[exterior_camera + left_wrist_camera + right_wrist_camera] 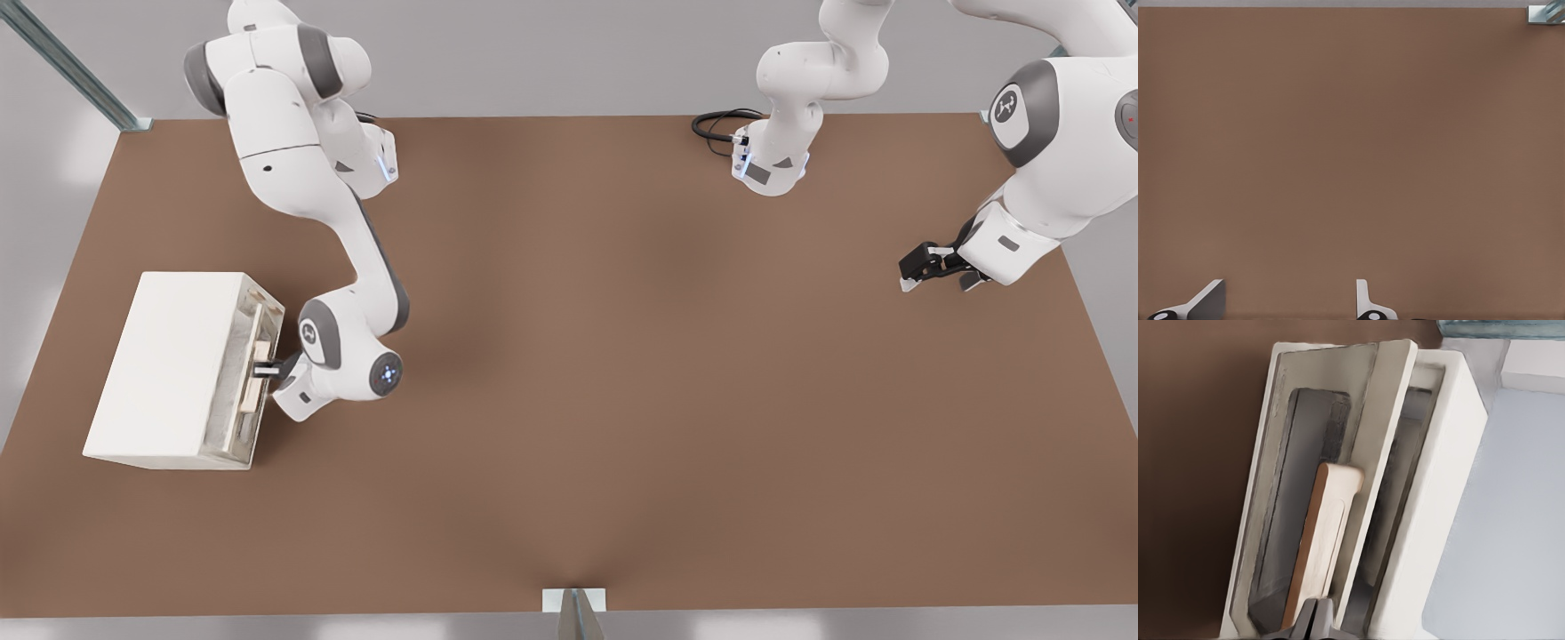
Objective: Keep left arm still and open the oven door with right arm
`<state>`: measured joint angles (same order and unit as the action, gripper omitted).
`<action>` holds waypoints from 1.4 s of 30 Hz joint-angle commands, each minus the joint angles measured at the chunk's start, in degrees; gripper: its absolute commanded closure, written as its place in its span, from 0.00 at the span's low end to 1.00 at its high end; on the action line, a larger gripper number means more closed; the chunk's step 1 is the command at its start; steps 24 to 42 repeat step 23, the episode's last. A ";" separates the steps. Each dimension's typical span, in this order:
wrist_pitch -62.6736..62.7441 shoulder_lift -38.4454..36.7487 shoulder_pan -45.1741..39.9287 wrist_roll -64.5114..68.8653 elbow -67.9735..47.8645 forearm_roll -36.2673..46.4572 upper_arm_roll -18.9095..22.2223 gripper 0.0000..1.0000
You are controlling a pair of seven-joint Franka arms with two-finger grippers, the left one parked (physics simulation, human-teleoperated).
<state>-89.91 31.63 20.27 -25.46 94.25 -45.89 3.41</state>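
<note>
The brown desk [622,400] is filling most of the front view, and the white oven [169,364] is sitting near its edge at the front view's left. The right arm [302,178] is reaching down from the far side toward the oven's narrow face, with nothing lying between them. Well apart, toward the front view's right, a black cable [720,124] is coiling on the desk beside a white arm base [778,151].

The oven door [253,373] is facing the front view's right and standing slightly ajar, one edge swung away from the oven body. The gripper [267,369] is sitting at the pale wooden handle [258,373], its fingers closing narrowly on that bar.

The right wrist view is showing what the front view is hiding: the door [1338,487] is tilting off the body, a gap is opening behind its cream frame, and the dark glass is lying behind the handle [1321,547]. Only the tips of the gripper [1315,623] are showing there, pressed close together at the handle's end. The left wrist view is showing only bare desk [1351,153].
</note>
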 commanded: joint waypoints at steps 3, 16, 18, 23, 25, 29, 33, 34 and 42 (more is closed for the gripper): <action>3.33 -4.03 -1.81 9.98 -14.43 19.51 -2.97 0.00; 12.57 -15.72 -13.24 43.39 -25.34 48.61 0.72 0.00; 11.95 -15.54 -14.38 43.66 -25.34 48.61 0.72 0.00; 12.22 -15.28 -14.56 43.74 -25.25 48.44 0.72 0.00; 12.22 -15.28 -14.56 43.74 -25.25 48.44 0.72 0.00; 12.22 -15.28 -14.56 43.74 -25.25 48.44 0.72 0.00; 12.22 -15.28 -14.56 43.74 -25.25 48.44 0.72 0.00; 12.22 -15.28 -14.56 43.74 -25.25 48.44 0.72 0.00; 12.22 -15.28 -14.56 43.74 -25.25 48.44 0.72 0.00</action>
